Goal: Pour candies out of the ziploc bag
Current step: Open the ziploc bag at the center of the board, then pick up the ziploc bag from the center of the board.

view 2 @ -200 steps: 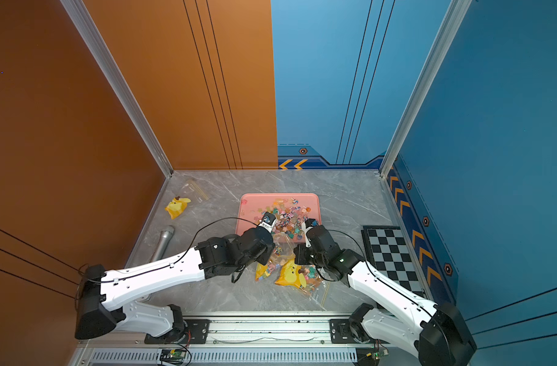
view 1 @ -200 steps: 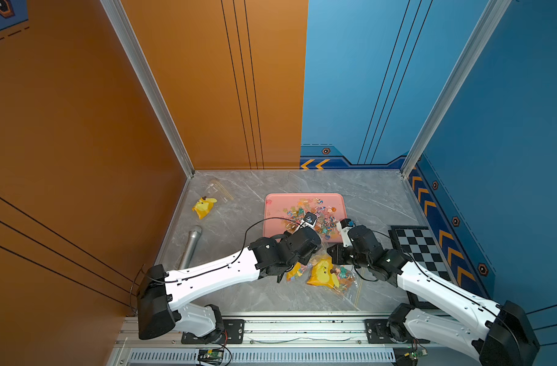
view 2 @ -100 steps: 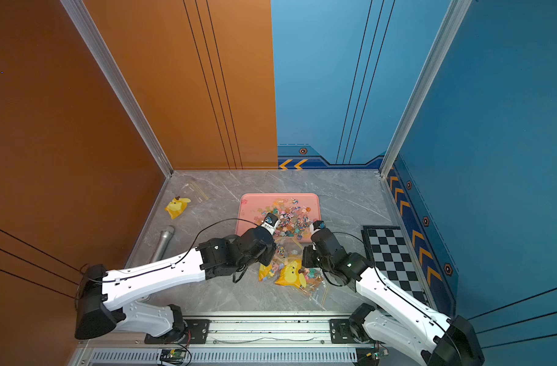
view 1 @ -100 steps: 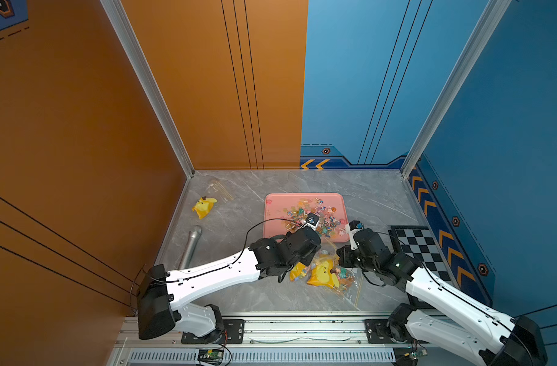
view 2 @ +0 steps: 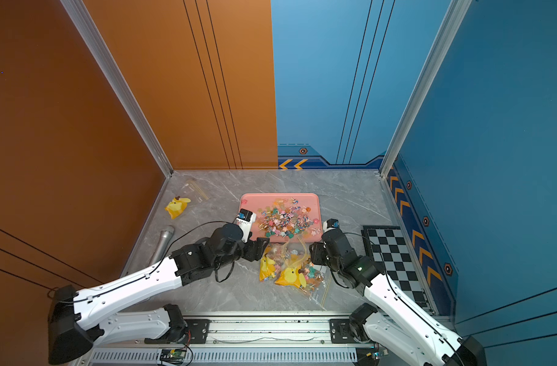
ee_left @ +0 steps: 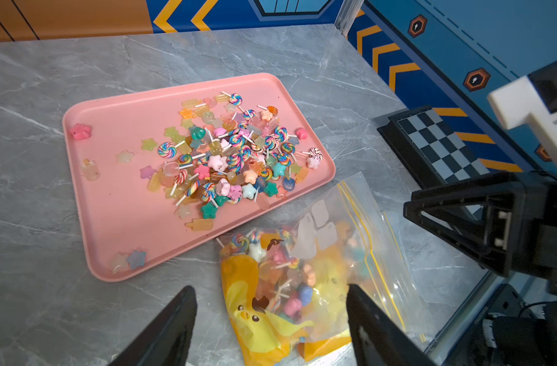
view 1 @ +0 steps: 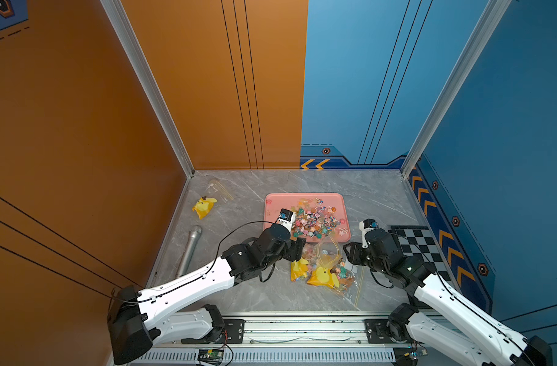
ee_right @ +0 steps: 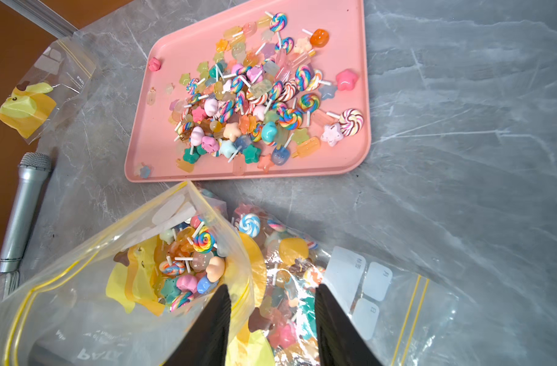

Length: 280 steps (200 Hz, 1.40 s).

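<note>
Two clear ziploc bags with a yellow cartoon print (view 1: 323, 271) (view 2: 290, 269) lie on the grey table just in front of the pink tray (view 1: 271, 202) (ee_left: 112, 202). Both bags hold candies. One bag (ee_right: 128, 269) has its mouth gaping toward the tray; the other (ee_right: 381, 285) lies flat. A heap of candies (view 1: 315, 220) (ee_left: 233, 155) (ee_right: 255, 101) sits on the tray. My left gripper (view 1: 299, 248) (ee_left: 269, 288) is open, straddling a bag without touching it. The right gripper (view 1: 347, 253) (ee_right: 272, 288) is open too, and the gaping bag's rim stands clear of its fingers.
An empty printed bag (view 1: 207, 202) (ee_right: 39, 92) lies at the back left. A silver microphone (view 1: 190, 247) (ee_right: 23, 209) rests by the left wall. A chessboard (view 1: 420, 244) (ee_left: 439, 149) sits at the right wall. Walls close in three sides.
Both grippers went from shut to open and let the bag go. The bag settled lower onto the table. The right gripper drew back to the right, away from the tray.
</note>
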Available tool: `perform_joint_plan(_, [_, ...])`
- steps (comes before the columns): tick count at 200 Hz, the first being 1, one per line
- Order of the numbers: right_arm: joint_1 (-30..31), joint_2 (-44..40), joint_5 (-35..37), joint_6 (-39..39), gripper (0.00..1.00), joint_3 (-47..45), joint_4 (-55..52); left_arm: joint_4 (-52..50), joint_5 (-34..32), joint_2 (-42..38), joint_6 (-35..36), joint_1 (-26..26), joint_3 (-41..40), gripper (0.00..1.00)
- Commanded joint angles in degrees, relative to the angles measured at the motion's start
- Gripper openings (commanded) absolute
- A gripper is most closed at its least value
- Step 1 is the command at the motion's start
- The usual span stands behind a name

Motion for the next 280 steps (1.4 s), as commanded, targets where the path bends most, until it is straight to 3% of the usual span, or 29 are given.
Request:
perform_joint_plan(1, [-0.2, -0.2, 0.2, -0.7, 0.46, 2.5, -3.1, 2.7, 3.8, -2.6, -2.0, 2.0, -1.9, 0.8])
perform_joint_plan(32, [1.7, -0.8, -4.8, -1.7, 0.52, 5.6, -2.3, -0.4, 8.1, 0.0, -4.0, 5.7, -2.2, 0.83])
perform_joint_plan(52, [2.0, -2.3, -12.8, -1.2, 0.59, 6.4, 1.4, -0.1, 9.3, 1.7, -6.5, 7.2, -4.3, 0.83])
perform_joint_plan(89, [2.8, 0.3, -23.5, 3.3, 0.65, 6.2, 9.0, 8.8, 14.1, 1.6, -11.9, 10.7, -11.6, 0.84])
perform_joint_plan(181, [9.6, 12.7, -18.8, 5.9, 0.62, 7.1, 16.1, 14.1, 17.6, 5.5, -15.0, 11.9, -17.7, 0.85])
perform_joint_plan(204, [9.6, 13.7, -16.4, 6.5, 0.52, 7.4, 16.5, 16.4, 18.2, 7.2, -15.7, 12.0, -19.0, 0.85])
perform_joint_plan(245, [9.2, 13.2, -12.8, 7.1, 0.18, 7.6, 15.5, 19.5, 19.9, 10.4, -16.4, 11.9, -19.7, 0.82])
perform_joint_plan(280, [8.3, 11.2, -10.2, 5.9, 0.05, 7.3, 12.0, 21.2, 21.0, 12.3, -16.4, 11.9, -19.7, 0.81])
